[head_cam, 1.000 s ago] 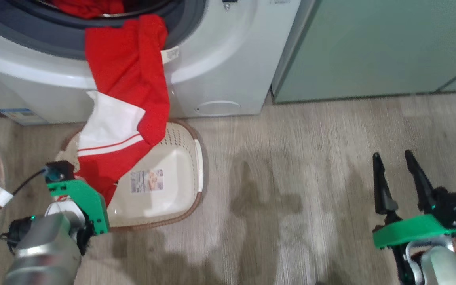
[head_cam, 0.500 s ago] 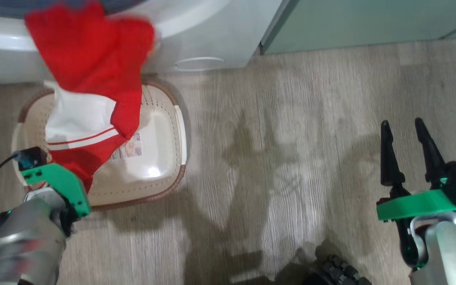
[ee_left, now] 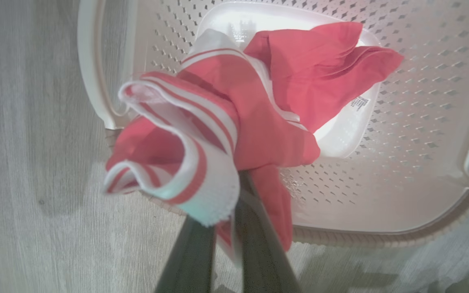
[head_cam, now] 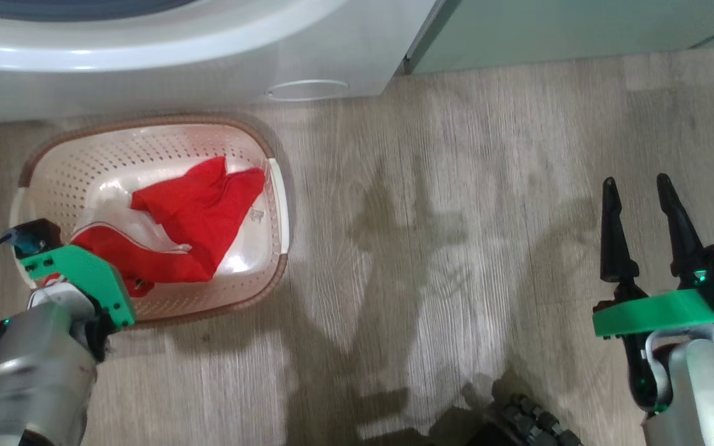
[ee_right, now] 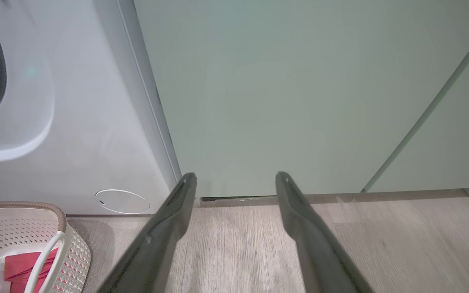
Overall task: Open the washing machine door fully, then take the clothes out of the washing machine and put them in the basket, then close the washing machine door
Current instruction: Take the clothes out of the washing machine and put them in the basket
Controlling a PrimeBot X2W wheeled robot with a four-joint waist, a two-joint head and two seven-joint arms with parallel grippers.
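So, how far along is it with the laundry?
Done: one red jersey lies mostly in the basket. In hand: the left claw grips its striped edge, not yet released; the right claw is open, empty. Left: letting go, checking the washing machine for more, closing its door.

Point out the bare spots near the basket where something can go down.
Widest: floor between the basket and the open right claw, up to the green cabinet. Inside the basket, the end nearest the washing machine is bare. Crowded: its near end, where the left claw grips the clothes.
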